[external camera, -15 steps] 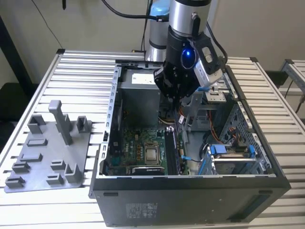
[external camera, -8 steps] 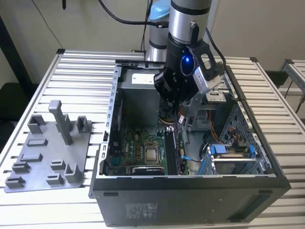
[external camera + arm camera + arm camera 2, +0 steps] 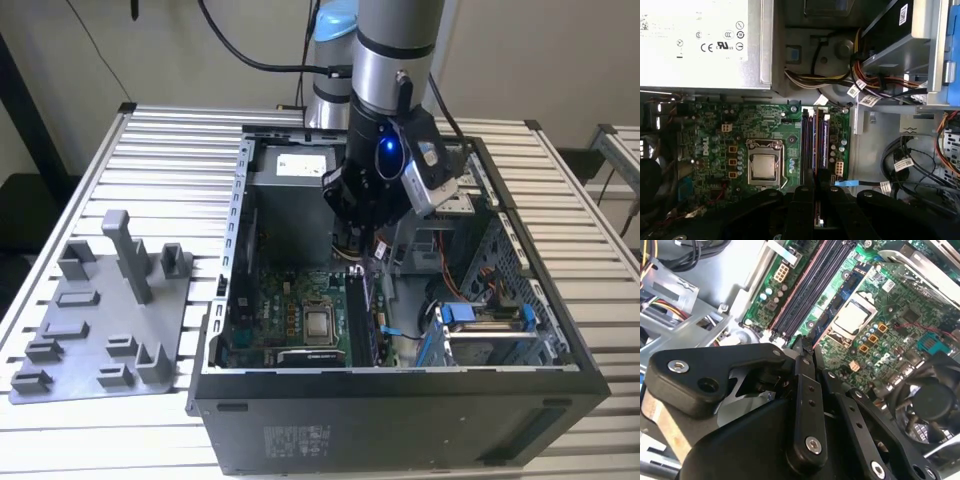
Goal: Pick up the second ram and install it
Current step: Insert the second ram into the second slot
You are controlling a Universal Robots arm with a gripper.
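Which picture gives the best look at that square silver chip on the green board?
The first wrist view: the silver chip faces the camera flat, its metal frame fully visible beside the memory slots. The second wrist view shows it tilted but clear beyond the gripper. The exterior view shows it small, deep inside the computer case.

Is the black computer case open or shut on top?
Open: the black metal computer case has no panel on its upward side, so the green motherboard and square silver processor show inside.
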